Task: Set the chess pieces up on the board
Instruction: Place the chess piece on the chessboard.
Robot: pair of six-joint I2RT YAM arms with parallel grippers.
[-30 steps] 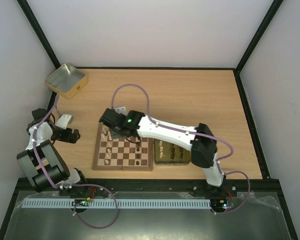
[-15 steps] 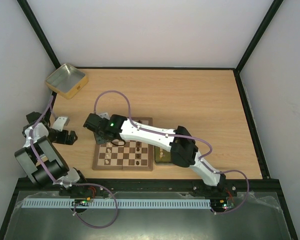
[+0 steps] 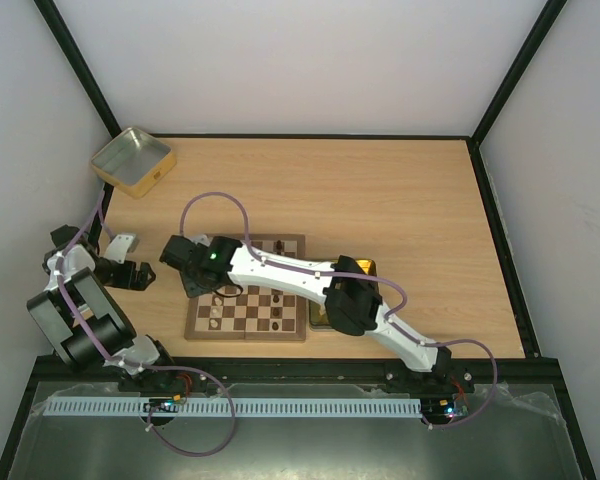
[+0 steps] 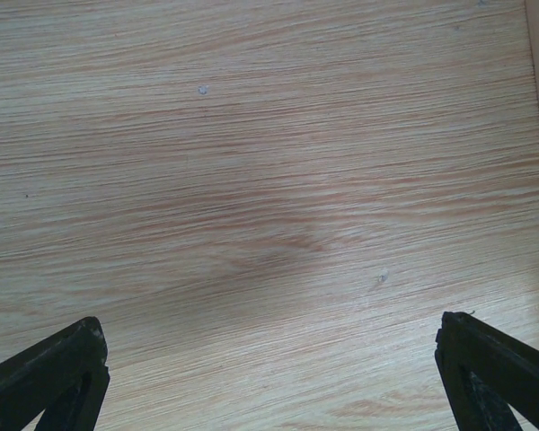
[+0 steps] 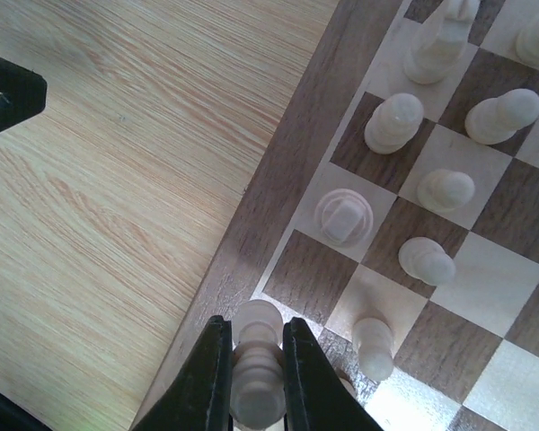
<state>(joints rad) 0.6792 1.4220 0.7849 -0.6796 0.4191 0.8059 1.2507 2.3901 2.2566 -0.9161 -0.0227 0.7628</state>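
The right fingers (image 5: 207, 368) are closed narrow on a pale piece (image 5: 256, 382), one finger on each side of its body, with its round base showing just above the fingertips. The piece hangs over the left edge column of the board (image 5: 283, 180), about midway along it (whether its base touches the wood cannot be told from the wrist view). On the squares just right of it stand other pale chess pieces: a flat-topped one (image 5: 343, 216) in the edge column, and round-headed ones (image 5: 394, 121) (image 5: 451, 189) (image 5: 426, 259) (image 5: 372, 345) in the rows beyond.

From above, the right arm reaches across the board (image 3: 245, 328) to its left edge, hiding much of the far rows. A few pale and dark pieces (image 3: 280, 318) show on the near rows. A yellow-gold tin (image 3: 320, 318) lies just beside the board's right edge, mostly under the arm.

The left fingers (image 4: 49, 377) stand wide apart, holding nothing, over bare worktop (image 4: 269, 180), well left of the board. A square tin (image 3: 132, 160) sits at the far left corner of the worktop.
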